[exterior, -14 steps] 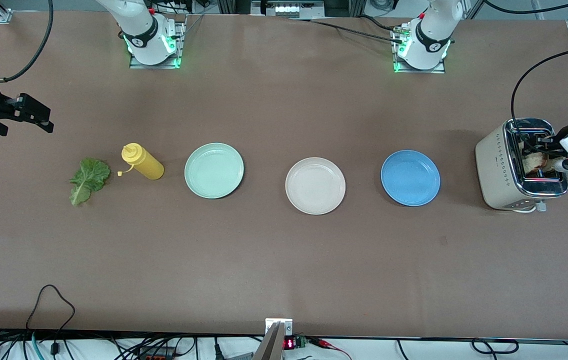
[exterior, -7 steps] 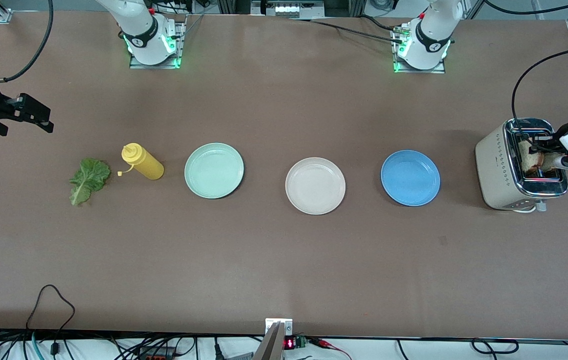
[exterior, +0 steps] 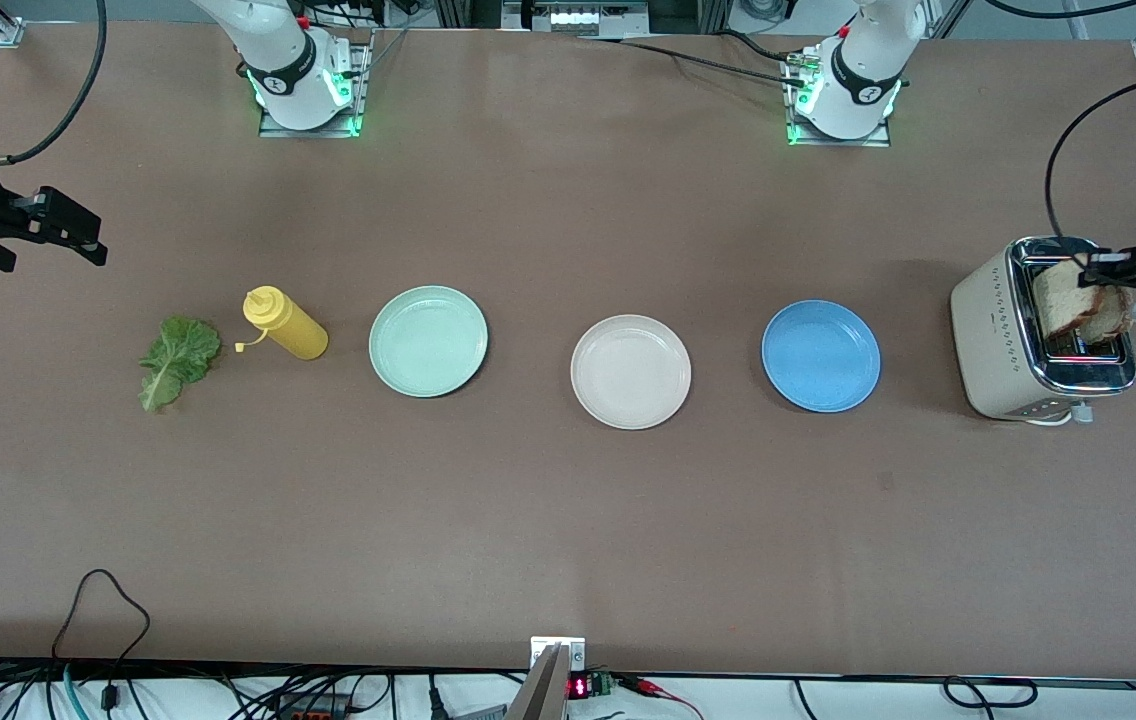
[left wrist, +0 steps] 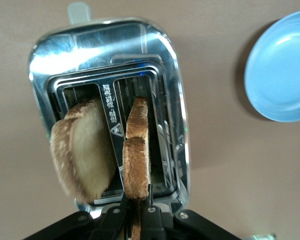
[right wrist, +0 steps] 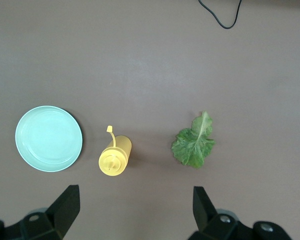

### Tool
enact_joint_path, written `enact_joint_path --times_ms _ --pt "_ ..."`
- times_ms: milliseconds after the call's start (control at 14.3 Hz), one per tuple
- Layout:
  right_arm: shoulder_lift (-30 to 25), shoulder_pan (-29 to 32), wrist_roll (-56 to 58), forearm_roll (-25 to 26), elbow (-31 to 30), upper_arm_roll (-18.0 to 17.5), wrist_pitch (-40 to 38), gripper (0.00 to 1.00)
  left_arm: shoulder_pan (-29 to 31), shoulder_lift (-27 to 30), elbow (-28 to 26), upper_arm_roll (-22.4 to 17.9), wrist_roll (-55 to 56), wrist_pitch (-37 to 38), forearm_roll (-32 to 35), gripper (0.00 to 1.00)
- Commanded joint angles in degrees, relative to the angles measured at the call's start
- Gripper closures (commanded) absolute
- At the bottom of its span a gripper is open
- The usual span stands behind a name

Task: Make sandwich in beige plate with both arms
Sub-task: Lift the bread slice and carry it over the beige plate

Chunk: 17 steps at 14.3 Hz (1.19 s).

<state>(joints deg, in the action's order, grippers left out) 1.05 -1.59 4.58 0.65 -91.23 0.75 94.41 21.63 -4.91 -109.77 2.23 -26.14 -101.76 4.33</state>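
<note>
Left end effector (left wrist: 136, 212) pinches a crusty tan bread slice (exterior: 1078, 303) over the shiny chrome-topped toaster (exterior: 993, 345); right end effector (right wrist: 135, 212) waits, fingers wide.

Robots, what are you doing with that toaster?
The left gripper has its fingers shut on a bread slice and holds it over the toaster. A second slice sits in the other slot. The right gripper waits, fingers open, over the table near the lettuce leaf and the yellow bottle. The beige plate has no food on it, so the sandwich is not yet begun.
</note>
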Motion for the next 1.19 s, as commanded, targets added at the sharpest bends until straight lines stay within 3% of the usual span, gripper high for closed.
enact_joint_path --times_ms 0,279,489,629,908,1117 --pt "0.44 0.27 -0.01 0.32 1.31 -0.22 -0.55 0.00 0.16 0.16 8.41 3.47 -0.14 10.24 0.68 0.99" --pt "0.44 0.27 -0.01 0.32 1.31 -0.22 -0.46 0.00 0.08 -0.27 16.68 10.67 -0.31 19.82 0.59 0.99" --pt "0.44 0.27 -0.01 0.32 1.31 -0.22 -0.46 0.00 -0.54 -2.63 18.19 18.05 2.22 27.22 -0.28 0.99" --pt "0.44 0.27 -0.01 0.32 1.31 -0.14 -0.46 0.00 -1.67 -5.53 18.54 22.10 5.99 26.70 -4.65 1.00" --pt "0.44 0.27 -0.01 0.41 1.31 -0.22 -0.55 0.00 -7.20 -14.23 20.47 22.56 14.54 22.85 -20.57 1.00" --pt "0.44 0.27 -0.10 0.41 1.31 -0.22 -0.46 0.00 -13.27 -19.06 19.42 22.47 18.05 11.18 -28.56 1.00"
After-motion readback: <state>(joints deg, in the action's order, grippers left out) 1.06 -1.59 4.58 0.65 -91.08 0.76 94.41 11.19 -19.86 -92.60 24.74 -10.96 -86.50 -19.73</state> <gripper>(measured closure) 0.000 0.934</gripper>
